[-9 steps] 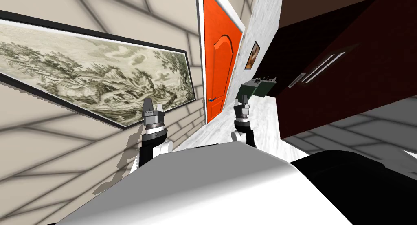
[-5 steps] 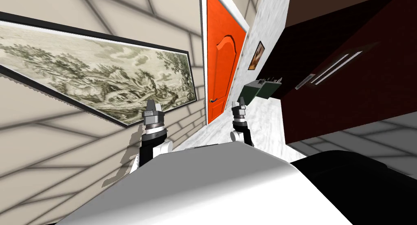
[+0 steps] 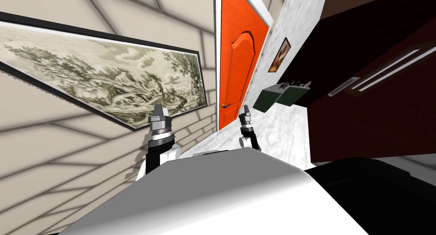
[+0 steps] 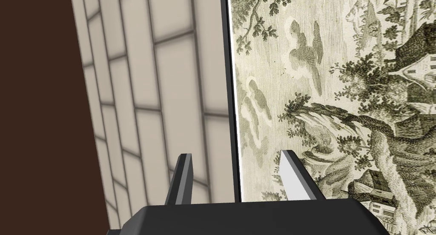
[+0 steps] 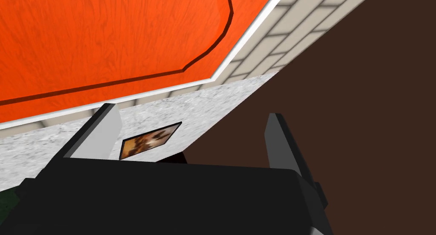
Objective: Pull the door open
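Hall, narrow, seen on a slant from the head: standing hard by a beige tiled wall (image 3: 51,160) on the left, with a long framed landscape (image 3: 106,83) hanging on it. Facing an orange door (image 3: 236,70) in a white frame at the far end. Looking past it to a marbled white wall (image 3: 298,15) on the right, bearing a small picture (image 3: 279,55), with dark green boxes (image 3: 267,98) against it, and on to a dark brown cabinet (image 3: 374,87) with pale bar pulls. Holding the right gripper (image 3: 244,112) up before the door's lower part, fingers (image 5: 102,134) standing apart with nothing between them. Pointing it at the door panel's curved groove, the white frame and the marbled wall, the small picture lying just beside one finger. Finding the handle (image 3: 225,105), a small dark lever near the door's edge by the tiled wall, close to the right gripper on the side toward the left arm and about level with its tips, a strip of orange showing between them. Holding the left gripper (image 3: 159,113) raised near the tiled wall, well apart from the door, fingers apart and empty, aiming at the landscape's black frame edge.
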### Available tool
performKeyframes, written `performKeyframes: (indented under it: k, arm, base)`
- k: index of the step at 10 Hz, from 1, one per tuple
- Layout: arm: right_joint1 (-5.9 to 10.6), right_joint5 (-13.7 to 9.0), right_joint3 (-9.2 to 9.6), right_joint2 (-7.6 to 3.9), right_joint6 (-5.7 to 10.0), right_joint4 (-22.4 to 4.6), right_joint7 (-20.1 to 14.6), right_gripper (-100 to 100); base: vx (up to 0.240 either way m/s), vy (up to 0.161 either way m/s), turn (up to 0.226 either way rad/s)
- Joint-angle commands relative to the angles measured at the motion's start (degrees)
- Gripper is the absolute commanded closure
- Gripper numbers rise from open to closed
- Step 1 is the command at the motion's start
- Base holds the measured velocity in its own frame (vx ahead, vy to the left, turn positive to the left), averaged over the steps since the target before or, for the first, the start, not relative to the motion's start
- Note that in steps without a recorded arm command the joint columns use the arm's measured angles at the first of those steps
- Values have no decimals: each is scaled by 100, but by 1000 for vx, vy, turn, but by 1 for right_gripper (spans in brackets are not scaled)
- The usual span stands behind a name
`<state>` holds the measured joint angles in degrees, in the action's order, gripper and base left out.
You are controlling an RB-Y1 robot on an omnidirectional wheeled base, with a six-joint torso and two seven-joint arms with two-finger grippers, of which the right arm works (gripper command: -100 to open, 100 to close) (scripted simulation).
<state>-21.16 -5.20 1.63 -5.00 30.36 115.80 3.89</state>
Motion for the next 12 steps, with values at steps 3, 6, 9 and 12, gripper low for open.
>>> performKeyframes:
  k: [3, 6, 9, 12]
  arm:
    - [167, 7, 30, -172, 68, -572, -163, -100]
    - [336, 14, 51, -309, 141, -1092, -294, -100]
    - [513, 22, 73, -452, 218, -1614, -431, -100]
    - [605, 25, 84, -525, 257, -1991, -502, -100]
  base:
    - [55, -72, 114]
    - [57, -74, 135]
    - [50, -77, 135]
    - [38, -60, 94]
